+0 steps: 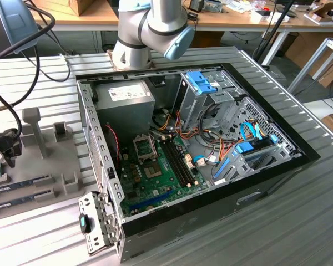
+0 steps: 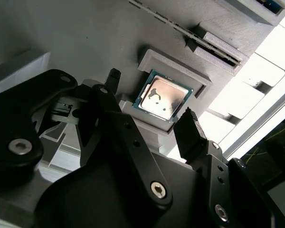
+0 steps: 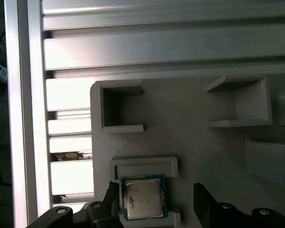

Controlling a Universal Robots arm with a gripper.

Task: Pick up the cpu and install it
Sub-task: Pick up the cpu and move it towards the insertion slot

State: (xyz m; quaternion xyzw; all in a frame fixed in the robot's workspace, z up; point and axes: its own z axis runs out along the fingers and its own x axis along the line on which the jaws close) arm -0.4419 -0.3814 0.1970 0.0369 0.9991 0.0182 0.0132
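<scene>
Pincer (image 2: 152,94), jaws apart, above one cpu (image 2: 164,97), one grey holder (image 2: 173,62)

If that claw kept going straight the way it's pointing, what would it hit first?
Probably the cpu, lying in its grey holder right between the fingers of the open gripper. The fingers might touch the holder's rim first; depth is unclear.

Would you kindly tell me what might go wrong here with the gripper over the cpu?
1. The open gripper straddles the cpu in its walled holder; closing off-centre, it might catch a wall or tilt the cpu.
2. The cpu is thin, so an edge grip may slip.
3. The socket lies inside the case beside loose cables, which could snag.
</scene>
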